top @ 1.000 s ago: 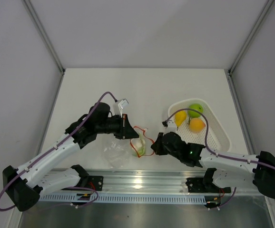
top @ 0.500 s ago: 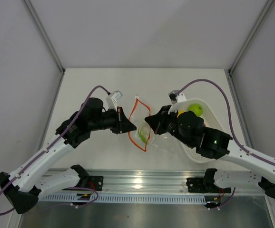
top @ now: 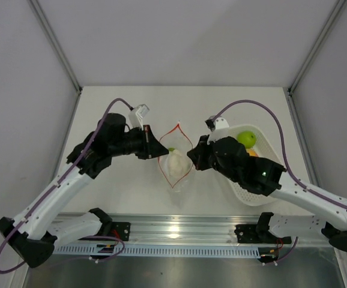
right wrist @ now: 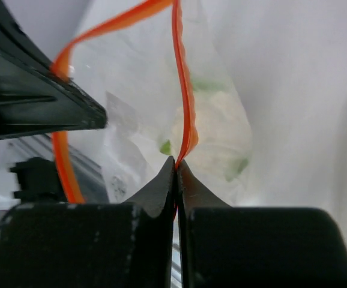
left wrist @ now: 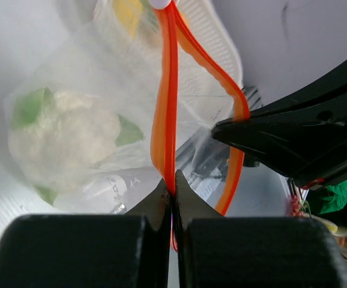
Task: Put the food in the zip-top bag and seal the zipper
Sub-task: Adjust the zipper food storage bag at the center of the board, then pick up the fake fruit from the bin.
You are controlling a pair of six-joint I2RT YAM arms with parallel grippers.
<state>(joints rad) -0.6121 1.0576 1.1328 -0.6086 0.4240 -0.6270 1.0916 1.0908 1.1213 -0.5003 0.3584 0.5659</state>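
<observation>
The clear zip-top bag (top: pixel 175 171) hangs above the table between both grippers, mouth up and spread open. Its red-orange zipper (top: pixel 185 139) forms a loop. My left gripper (top: pixel 161 152) is shut on the left side of the zipper (left wrist: pixel 163 120). My right gripper (top: pixel 191 153) is shut on the right side of the zipper (right wrist: pixel 184 96). Inside the bag lie a whitish piece (top: pixel 176 163) with green leaves, also in the left wrist view (left wrist: pixel 65 141), and a green piece (top: pixel 171 150). A green apple (top: pixel 246 138) and an orange fruit (top: pixel 253 153) sit in the basket; the yellow pear shows only in the left wrist view.
The white perforated basket (top: pixel 263 147) stands at the right, partly under my right arm. A metal rail (top: pixel 173 231) runs along the table's near edge. Grey walls enclose the table on three sides.
Both grippers have lifted the bag off the table and pulled its mouth open wider. The bag now hangs upright with the whitish piece at its bottom.
</observation>
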